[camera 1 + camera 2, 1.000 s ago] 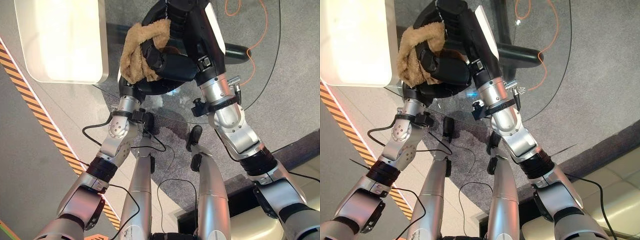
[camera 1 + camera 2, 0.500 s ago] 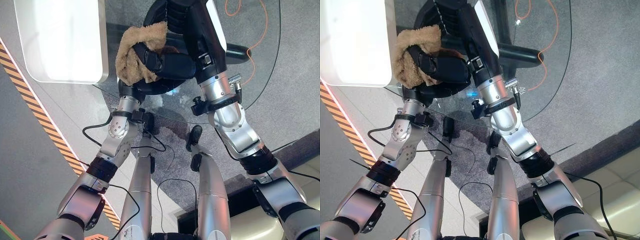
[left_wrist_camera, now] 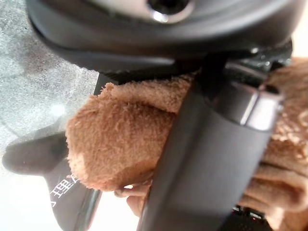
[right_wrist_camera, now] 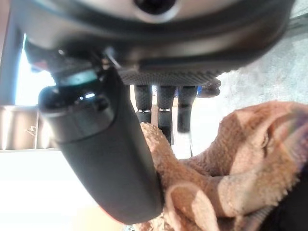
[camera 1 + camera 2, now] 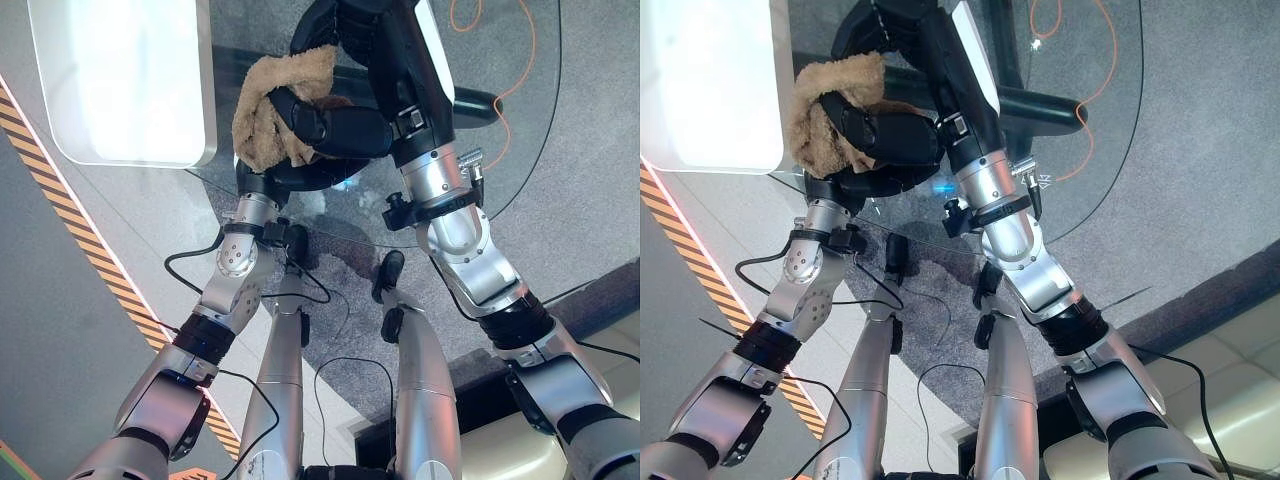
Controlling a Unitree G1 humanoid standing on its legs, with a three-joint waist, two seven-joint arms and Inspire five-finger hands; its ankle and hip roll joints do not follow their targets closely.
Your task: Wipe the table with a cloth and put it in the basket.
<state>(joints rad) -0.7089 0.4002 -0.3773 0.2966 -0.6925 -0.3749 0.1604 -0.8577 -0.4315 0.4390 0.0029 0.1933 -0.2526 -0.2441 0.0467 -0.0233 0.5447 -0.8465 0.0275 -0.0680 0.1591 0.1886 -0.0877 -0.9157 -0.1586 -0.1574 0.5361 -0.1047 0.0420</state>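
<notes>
When seen from the left eye view, lies bunched above the round glass tabletop [image 5: 510, 140]: a brown cloth [image 5: 262, 110], gripped by the left hand [image 5: 325, 128] with dark fingers curled round its near side. Sits over the cloth's far end: the right hand [image 5: 355, 30], reaching in from the right arm. Lies just beside the cloth, toward the robot's left: a pale oblong object [image 5: 120, 80] with rounded corners, cannot tell what. Trails on the grey floor beyond the glass: an orange cable [image 5: 505, 70].

Seen from the right eye view, repeats the same layout, with the cloth wrapped over the left hand's fingers.

Seen from the left wrist view, presses across the fuzzy cloth: the left hand's thumb [image 3: 207, 159], pinching it against the hand.

Seen from the right wrist view, curl in toward the cloth: the right hand's fingers [image 4: 166, 103]. Touches the folded cloth along one side: its thumb [image 4: 110, 163], not closed round it.
</notes>
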